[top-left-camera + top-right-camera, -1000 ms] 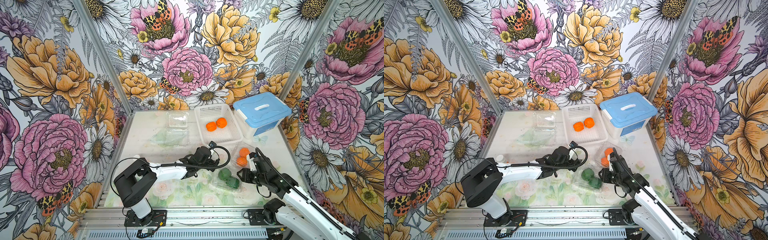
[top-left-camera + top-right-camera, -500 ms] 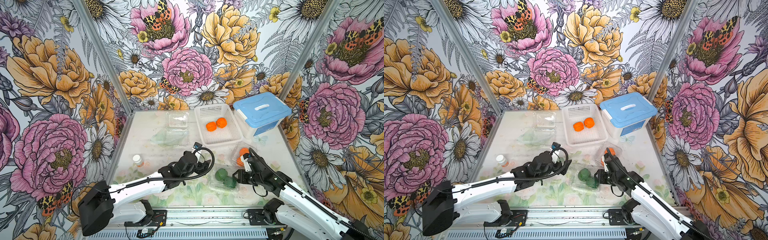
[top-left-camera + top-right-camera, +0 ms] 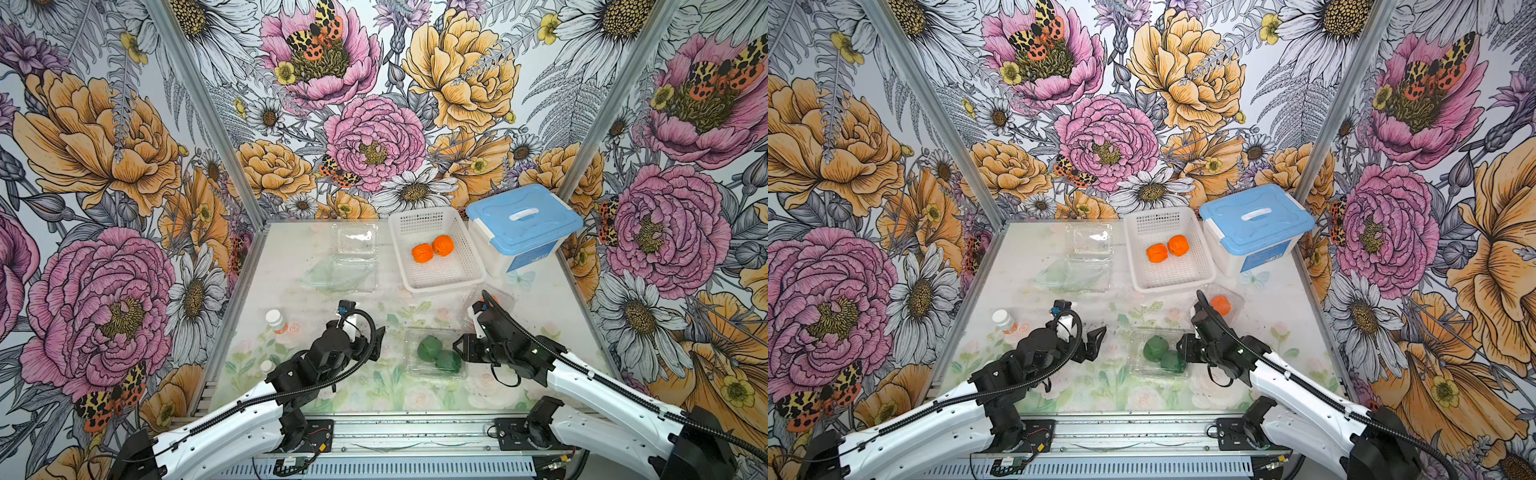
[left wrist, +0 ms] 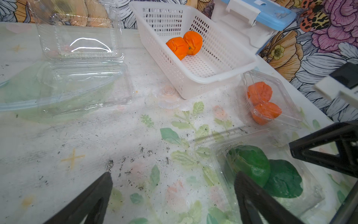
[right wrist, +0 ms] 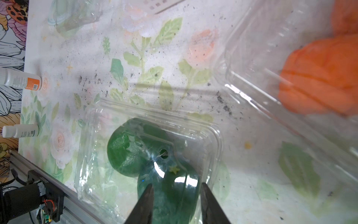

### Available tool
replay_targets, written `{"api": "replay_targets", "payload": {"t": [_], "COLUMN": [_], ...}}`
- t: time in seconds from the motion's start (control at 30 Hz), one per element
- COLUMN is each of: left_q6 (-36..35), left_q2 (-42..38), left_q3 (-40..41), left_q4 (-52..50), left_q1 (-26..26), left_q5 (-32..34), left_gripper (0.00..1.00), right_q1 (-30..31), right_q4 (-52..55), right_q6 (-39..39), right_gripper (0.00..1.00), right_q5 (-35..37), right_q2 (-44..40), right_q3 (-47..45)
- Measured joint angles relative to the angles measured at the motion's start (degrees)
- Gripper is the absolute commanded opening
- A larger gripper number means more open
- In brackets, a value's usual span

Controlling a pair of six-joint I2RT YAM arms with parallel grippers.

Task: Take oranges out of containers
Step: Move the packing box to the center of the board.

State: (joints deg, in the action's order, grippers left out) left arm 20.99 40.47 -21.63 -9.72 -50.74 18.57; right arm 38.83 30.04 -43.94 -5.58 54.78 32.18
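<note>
Jaws narrowed but apart, right gripper (image 3: 457, 345) noses the closed clamshell (image 3: 436, 334), its two green oranges (image 5: 124, 151) lined roughly straight ahead; wide-open left gripper (image 4: 173, 175) hovers off the far side.

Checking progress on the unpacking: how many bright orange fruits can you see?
4. Two oranges lie in the white basket; two more sit inside the clear box beside it. None seems hidden.

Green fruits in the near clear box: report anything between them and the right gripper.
The box's own clear lid is in the way: it looks shut over both green fruits, vent hole on top. The right gripper is at the box's edge, jaws apart, outside the plastic. Nothing else visible lies between.
</note>
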Motion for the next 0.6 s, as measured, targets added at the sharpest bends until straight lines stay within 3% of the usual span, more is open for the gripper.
{"api": "replay_targets", "payload": {"t": [0.23,0.43,0.6], "left_q6": [1.66,1.09,0.90], "left_q2": [5.55,12.76,21.94], "left_q3": [-1.05,-10.86,-17.79], "left_q4": [-1.33,-5.90,-7.63], "left_q1": [-0.90,-7.23,-7.91], "left_q5": [-6.34,-8.50,-10.60], "left_gripper": [0.99,0.99,0.99], "right_q1": [0.00,-0.04,-1.16], "right_q4": [-3.58,-5.55,-5.42], "right_q6": [0.11,1.81,2.23], "right_gripper": [0.40,0.45,0.46], "right_q5": [1.25,1.46,1.25], "right_q2": [5.16,5.86,4.94], "right_q3": [5.25,8.37,7.69]}}
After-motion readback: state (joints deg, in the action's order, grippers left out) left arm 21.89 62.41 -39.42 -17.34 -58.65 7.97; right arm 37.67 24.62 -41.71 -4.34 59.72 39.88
